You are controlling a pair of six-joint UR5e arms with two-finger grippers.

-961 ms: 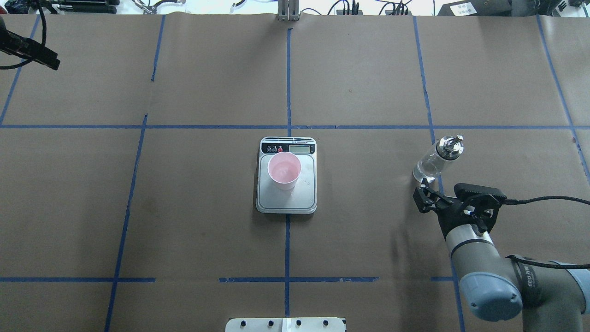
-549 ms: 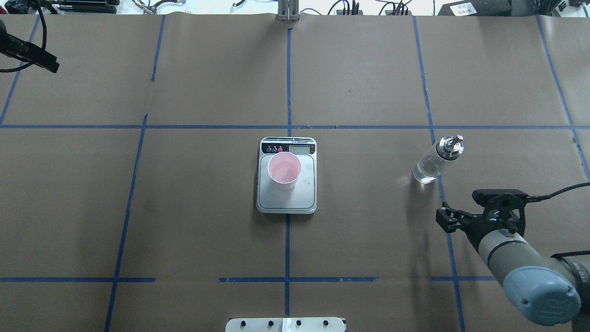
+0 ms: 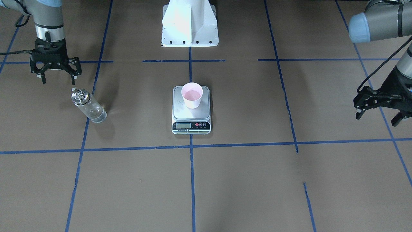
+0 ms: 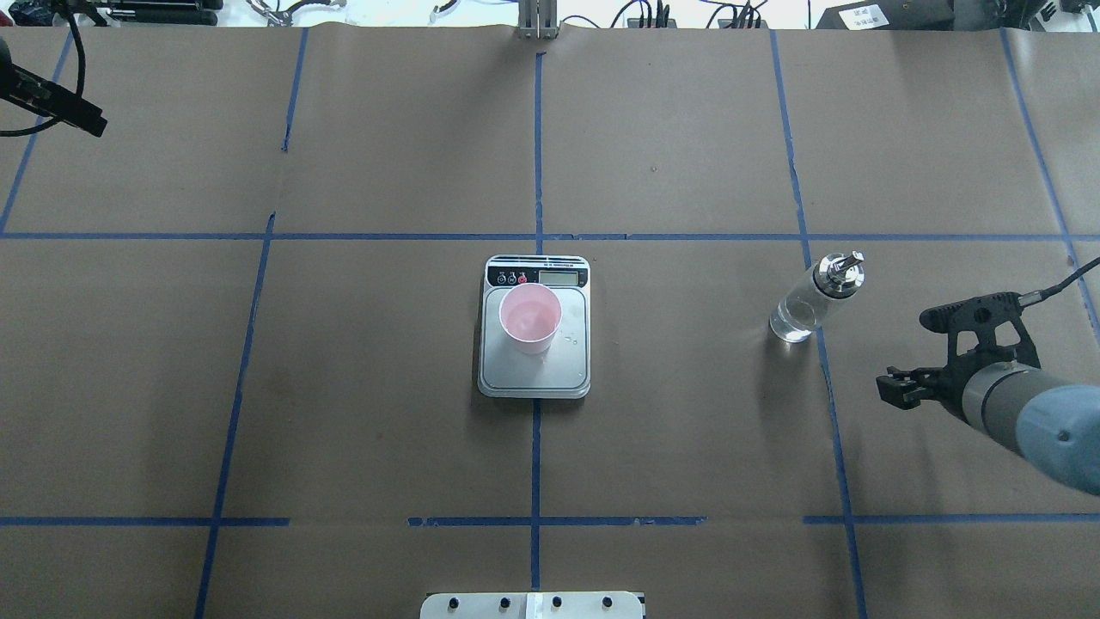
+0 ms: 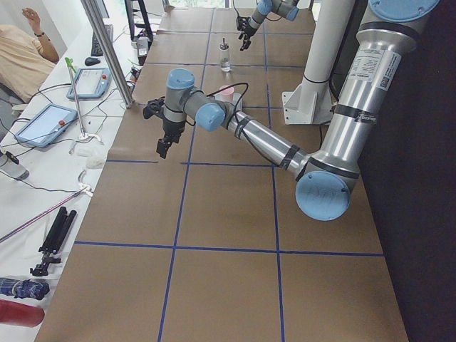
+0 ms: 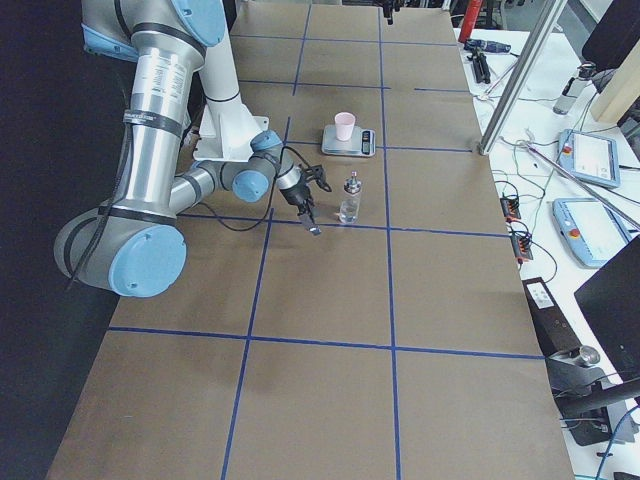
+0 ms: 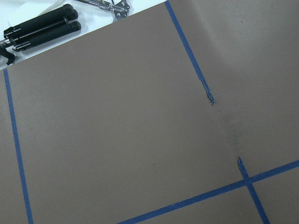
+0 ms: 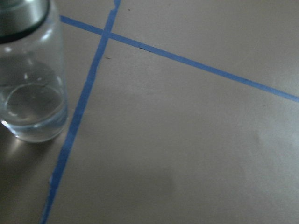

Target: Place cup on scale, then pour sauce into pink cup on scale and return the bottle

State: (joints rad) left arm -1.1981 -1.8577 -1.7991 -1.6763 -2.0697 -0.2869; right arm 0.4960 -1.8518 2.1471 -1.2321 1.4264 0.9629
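Observation:
The pink cup (image 3: 192,95) stands upright on the scale (image 3: 191,113), toward the display end of the plate (image 4: 533,371). The clear glass bottle (image 4: 808,301) stands upright on the table by a blue tape line, free of any grip. A little clear sauce (image 8: 32,105) lies in its bottom. My right gripper (image 3: 59,77) hangs open and empty, apart from the bottle on the robot's side. The right wrist view shows the bottle (image 8: 30,84) at the frame's left edge. My left gripper (image 3: 376,118) is open and empty far off at the table's left end.
The robot's white base (image 3: 190,25) stands behind the scale. The scale plate beside the cup is clear. A black tripod (image 7: 42,25) lies beyond the table edge. A side table with tablets (image 5: 43,121) and a person (image 5: 28,50) is past the long edge opposite the robot.
My right gripper has drawn back from the bottle, toward the robot and the table's right edge. The bottle stays standing where it was. The left arm has barely moved.

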